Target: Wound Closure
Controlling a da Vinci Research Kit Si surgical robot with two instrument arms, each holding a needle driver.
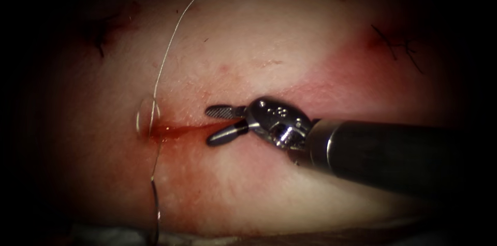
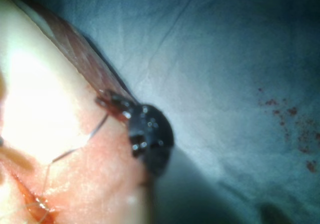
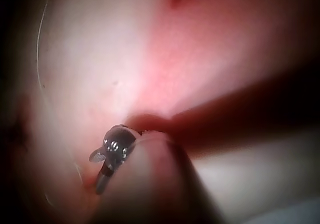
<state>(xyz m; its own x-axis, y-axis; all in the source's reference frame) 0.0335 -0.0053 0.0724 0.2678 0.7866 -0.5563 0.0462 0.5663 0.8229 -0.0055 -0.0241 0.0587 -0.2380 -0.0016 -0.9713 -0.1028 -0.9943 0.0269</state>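
Blue drape (image 2: pixel 225 59) is lying under the pale tissue (image 1: pixel 248 44). At the tissue's near edge the left end effector (image 2: pixel 111 104) is sitting low, its jaws apparently closed on the needle (image 1: pixel 164 54), though the grip itself is hard to make out. From the needle's far end the thread is climbing to the left end of the cut (image 1: pixel 181 131), entering the tissue, and running on up and away over the far surface. A thin bright arc (image 1: pixel 139 116) is curving just left of that entry point. It is a loop of thread.

Red fluid (image 1: pixel 165 132) is pooling along the cut. At the cut's right end the right end effector (image 1: pixel 208 126) is hovering with its jaws well apart, holding nothing, one jaw on each side of the cut line. Its wrist is lying nearly level and its shaft (image 1: pixel 393 158) is reaching in from the right.

Judging by this, a stitch is being worked at the left end of the cut. The next move is likely calling for a sure grip without snagging the slack thread.

Farther back, dark stitch ends (image 1: pixel 398 44) are sitting well apart from both tools.
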